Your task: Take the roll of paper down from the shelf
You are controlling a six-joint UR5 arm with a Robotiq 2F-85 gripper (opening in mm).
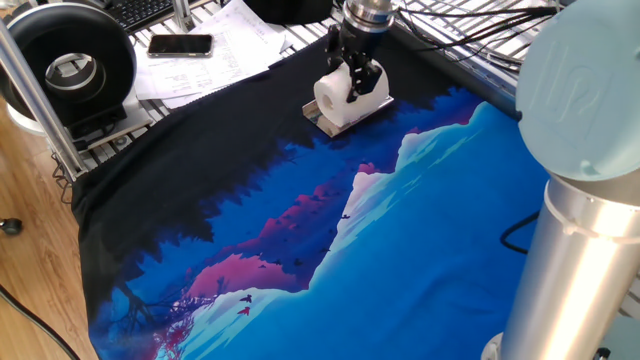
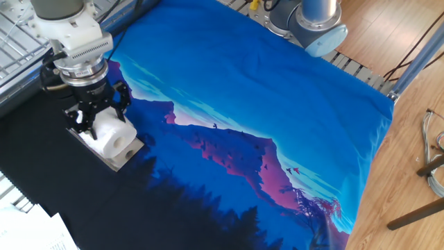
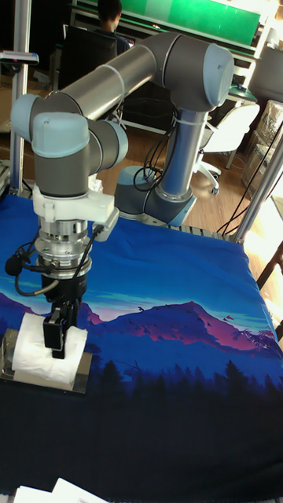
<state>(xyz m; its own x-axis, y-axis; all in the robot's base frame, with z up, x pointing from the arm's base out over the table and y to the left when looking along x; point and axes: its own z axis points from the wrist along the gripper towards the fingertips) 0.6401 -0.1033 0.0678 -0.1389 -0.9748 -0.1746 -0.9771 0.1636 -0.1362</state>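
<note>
While the white roll of paper (image 1: 338, 93) lies on its side on the small silvery shelf (image 1: 322, 122), upper centre of one fixed view, the gripper (image 1: 355, 82) reaches down over it, dark fingers on either side. From the other fixed view, at the upper left, the gripper (image 2: 98, 116) straddles the roll of paper (image 2: 115, 135), whose hollow core faces the camera; the shelf (image 2: 123, 159) rests on the mountain-print cloth (image 2: 263, 90) covering the counter. From the tall fixed view, lower left, one finger lies against the roll of paper (image 3: 31, 354). The jaws look closed on it, though contact on the far side is hidden. Grasping seems the step in hand; next, lifting it clear of the shelf's rail.
</note>
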